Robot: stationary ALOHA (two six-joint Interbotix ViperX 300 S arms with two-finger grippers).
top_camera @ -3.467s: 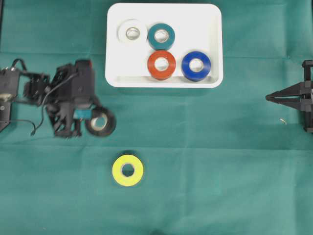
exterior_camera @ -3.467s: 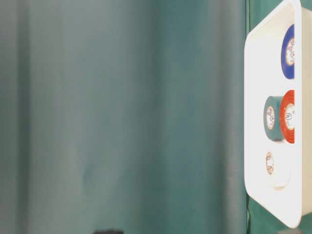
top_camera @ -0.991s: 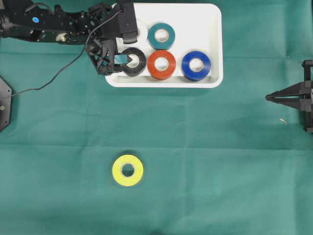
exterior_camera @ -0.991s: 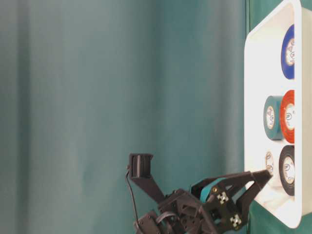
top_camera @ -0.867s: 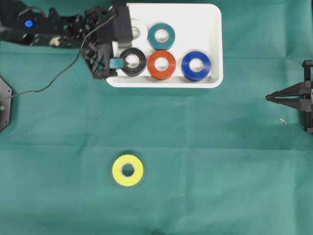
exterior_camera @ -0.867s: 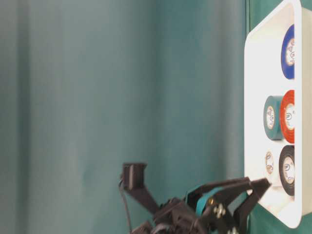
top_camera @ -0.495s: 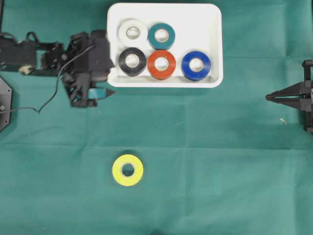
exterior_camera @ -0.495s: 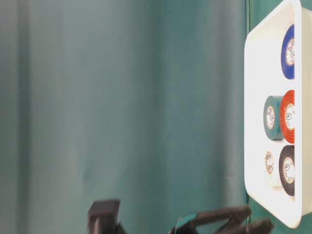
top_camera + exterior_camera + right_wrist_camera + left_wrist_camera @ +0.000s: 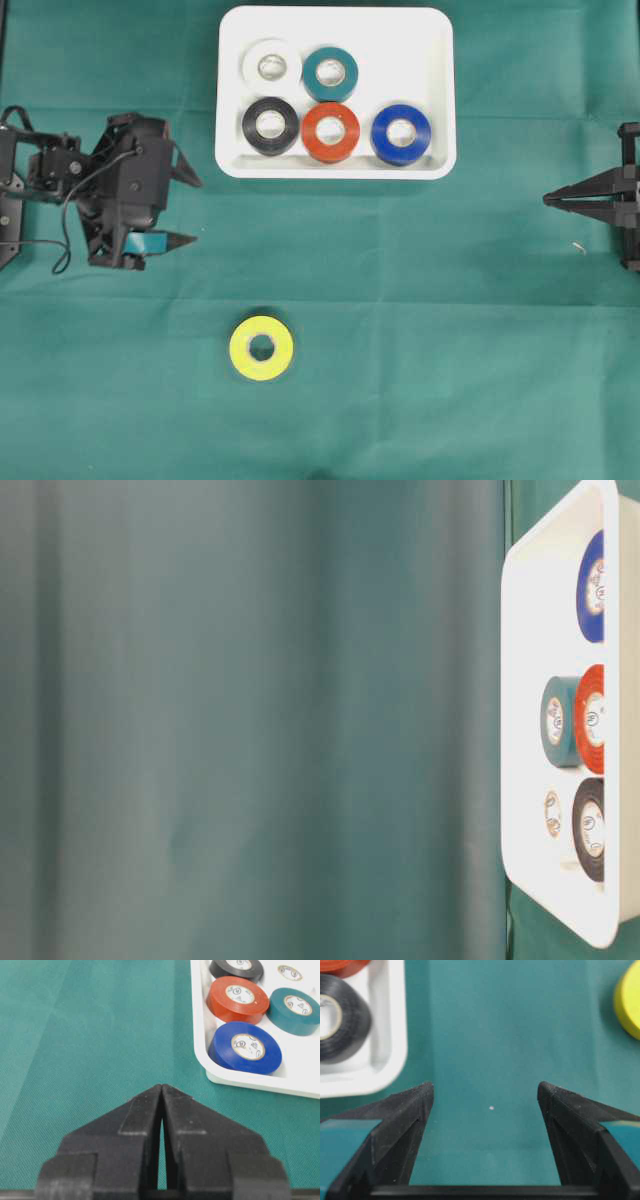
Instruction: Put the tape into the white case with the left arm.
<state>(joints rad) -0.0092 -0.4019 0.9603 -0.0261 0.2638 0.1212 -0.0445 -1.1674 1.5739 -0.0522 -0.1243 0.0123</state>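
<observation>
The white case (image 9: 432, 60) stands at the back centre with several tape rolls lying flat in it: white (image 9: 270, 67), teal (image 9: 330, 73), black (image 9: 270, 125), red (image 9: 331, 132) and blue (image 9: 401, 134). A yellow tape (image 9: 262, 347) lies on the green cloth in front, apart from the case. My left gripper (image 9: 196, 211) hovers left of the case, open and empty. Its wrist view shows the left gripper (image 9: 485, 1091) over bare cloth, the black tape (image 9: 340, 1017) in the case corner (image 9: 390, 1035) and the yellow tape (image 9: 630, 1005) at the right edge. My right gripper (image 9: 548, 200) rests shut at the far right.
Green cloth covers the table, with bare stretches between the case and the yellow roll. The right wrist view shows the right gripper (image 9: 162, 1087) short of the case's rim (image 9: 250, 1080). A small pale scrap (image 9: 579, 247) lies near the right arm.
My left gripper has drawn back from the case, leftward and toward the front, staying open. The black tape stays in the case. The right arm has not moved.
</observation>
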